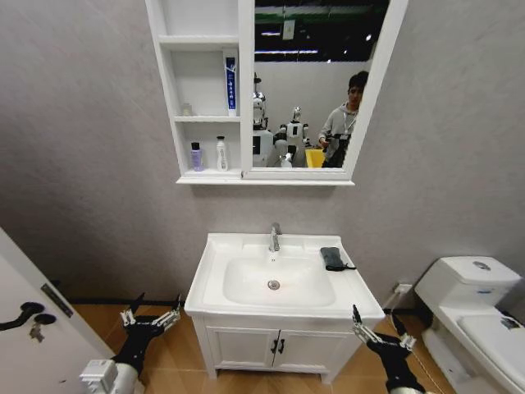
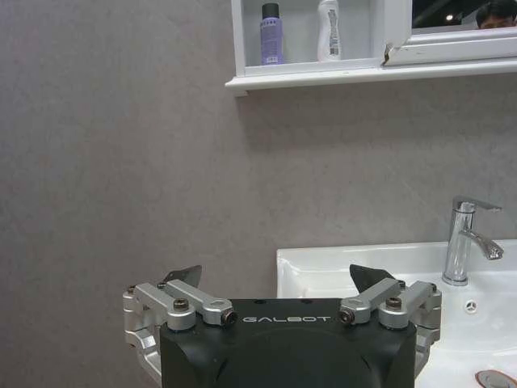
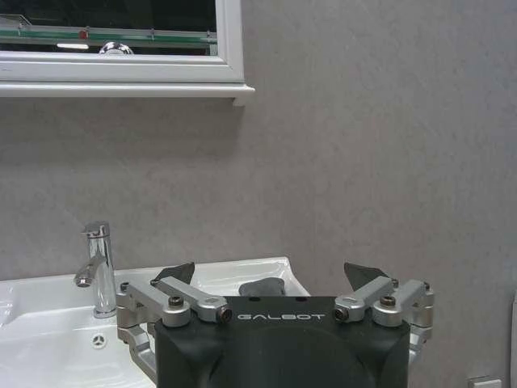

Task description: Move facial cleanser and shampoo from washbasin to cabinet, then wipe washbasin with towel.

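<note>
Judging by how things sit, the bottle-moving part looks done. The cabinet (image 1: 206, 107) in the upper middle of the head view already has a purple bottle (image 1: 196, 156) and a white bottle (image 1: 221, 153) side by side on its lowest open shelf, plus a blue-and-white tube (image 1: 230, 82) one shelf up. Which of these is the cleanser or the shampoo is hard to tell.

The washbasin (image 1: 238, 246) sits centre-low in the frame with nothing in the bowl, so wiping is probably the step in hand. The towel (image 1: 332, 258) lies folded on the basin's right rim, right of the faucet (image 1: 275, 237).

The right gripper (image 1: 378, 328), lower right, is held above the basin's height, in front of its corner, with fingers spread; it's nearer the towel and would need to reach forward and lower to the rim. The left gripper (image 1: 152, 313), lower left, is spread too, holding nothing.

The toilet (image 1: 472, 312) crowds the right side, and a door (image 1: 33, 328) edges in at lower left.
</note>
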Robot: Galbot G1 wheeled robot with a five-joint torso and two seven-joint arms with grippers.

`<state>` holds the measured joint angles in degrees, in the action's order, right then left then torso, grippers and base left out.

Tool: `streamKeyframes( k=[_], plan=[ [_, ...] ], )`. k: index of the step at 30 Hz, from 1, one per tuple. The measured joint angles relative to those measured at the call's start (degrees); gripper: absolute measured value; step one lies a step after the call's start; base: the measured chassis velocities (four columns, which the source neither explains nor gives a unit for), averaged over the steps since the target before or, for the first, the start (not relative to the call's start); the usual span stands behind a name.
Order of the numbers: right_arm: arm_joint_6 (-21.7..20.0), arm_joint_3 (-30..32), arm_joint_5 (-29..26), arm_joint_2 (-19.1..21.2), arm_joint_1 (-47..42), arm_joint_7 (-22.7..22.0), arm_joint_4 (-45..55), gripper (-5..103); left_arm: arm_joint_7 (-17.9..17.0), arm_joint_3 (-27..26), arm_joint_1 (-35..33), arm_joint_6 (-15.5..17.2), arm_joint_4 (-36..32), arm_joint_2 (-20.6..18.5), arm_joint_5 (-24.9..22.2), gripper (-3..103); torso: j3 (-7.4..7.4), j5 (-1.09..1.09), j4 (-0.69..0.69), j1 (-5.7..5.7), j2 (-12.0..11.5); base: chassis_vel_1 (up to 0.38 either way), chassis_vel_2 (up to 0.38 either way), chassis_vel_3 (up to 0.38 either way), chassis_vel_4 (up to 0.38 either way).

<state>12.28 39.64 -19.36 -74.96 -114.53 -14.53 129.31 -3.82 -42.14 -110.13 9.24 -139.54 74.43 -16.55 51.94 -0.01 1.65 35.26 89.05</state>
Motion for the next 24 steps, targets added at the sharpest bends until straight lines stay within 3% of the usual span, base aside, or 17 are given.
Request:
streamKeyframes(
  k=[13, 16, 24],
  plan=[
    [-0.7, -0.9, 2.8, 0.7, 3.2, -1.3, -1.7, 100, 0.0, 0.1, 0.0, 0.1, 0.0, 0.0, -0.1, 100, 0.01, 0.04, -0.01, -0.02, 0.0, -0.149, -0.124, 0.143, 0.115],
    [2.3, -1.2, 6.8, 0.2, 3.8, -1.8, -2.9, 100, 0.0, 0.1, 0.1, 0.1, 0.0, 0.0, -0.1, 100, 0.01, 0.02, -0.01, -0.01, 0.0, -0.041, -0.027, 0.062, -0.027],
    [2.9, -1.1, 6.1, 0.1, 3.6, -0.3, -3.9, 100, -0.1, 0.0, 0.0, 0.1, 0.1, -0.1, -0.1, 100, 0.00, -0.01, -0.01, -0.02, 0.0, 0.030, 0.044, -0.030, -0.037]
  ],
)
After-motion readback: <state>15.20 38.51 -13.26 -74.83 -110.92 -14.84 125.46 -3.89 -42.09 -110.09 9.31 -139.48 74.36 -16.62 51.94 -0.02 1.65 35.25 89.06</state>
